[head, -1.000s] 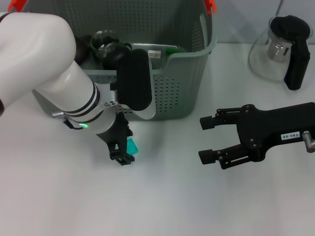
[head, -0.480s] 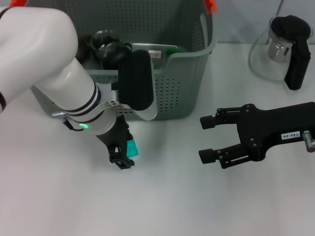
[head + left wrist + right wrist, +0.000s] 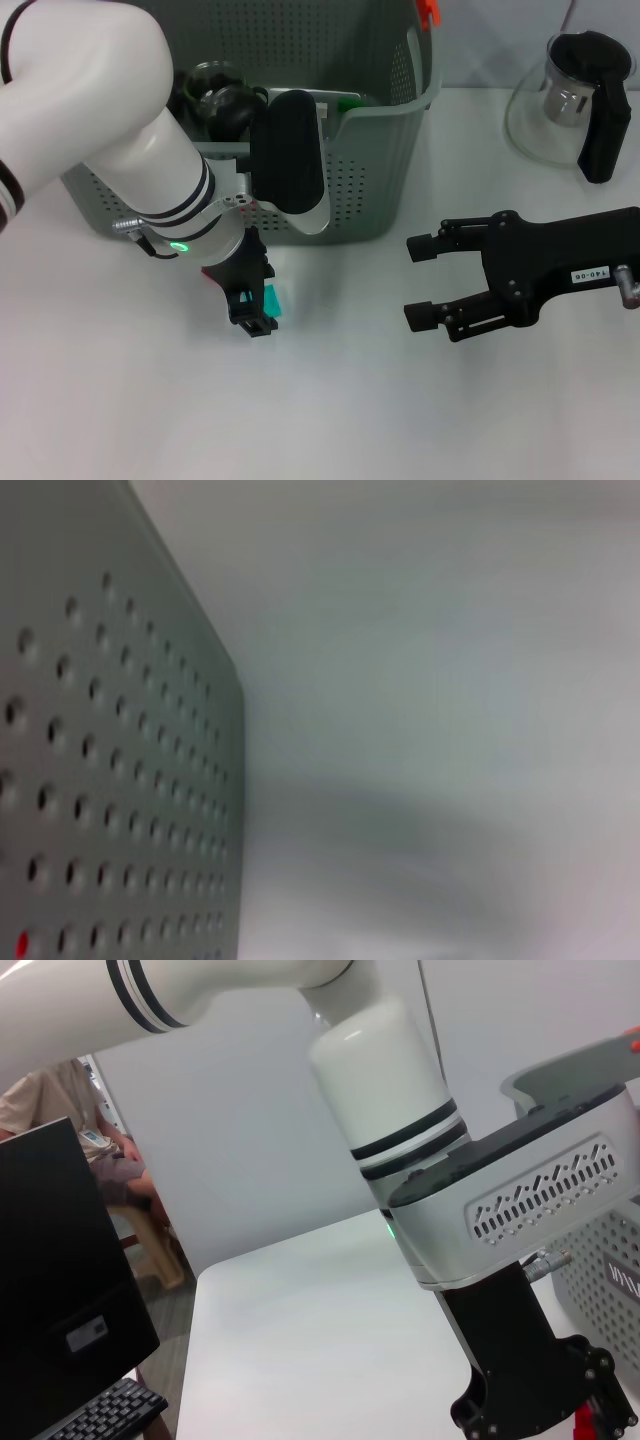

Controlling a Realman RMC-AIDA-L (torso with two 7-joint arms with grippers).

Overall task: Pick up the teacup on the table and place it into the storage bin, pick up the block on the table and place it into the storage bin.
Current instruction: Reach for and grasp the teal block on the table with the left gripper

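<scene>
A small teal block [image 3: 272, 299] lies on the white table just in front of the storage bin [image 3: 380, 170]. My left gripper [image 3: 252, 308] points down right beside it and hides part of it; its hold is not visible. In the right wrist view the left gripper [image 3: 540, 1400] stands on the table with a red spot [image 3: 585, 1425] at its tip. A glass teacup [image 3: 210, 80] lies inside the bin at its far left. My right gripper [image 3: 425, 280] hovers open and empty to the right. The left wrist view shows the bin wall [image 3: 110, 780] and the white table beside it.
A glass teapot [image 3: 575, 100] with a black handle stands at the back right. The bin also holds a dark round object [image 3: 235, 105] and a green item [image 3: 347, 99]. A person [image 3: 60, 1130] sits beyond the table near a black monitor [image 3: 60, 1260].
My left arm has shifted slightly right, closer to the bin, with its gripper still at the block. The block and the right gripper have not moved.
</scene>
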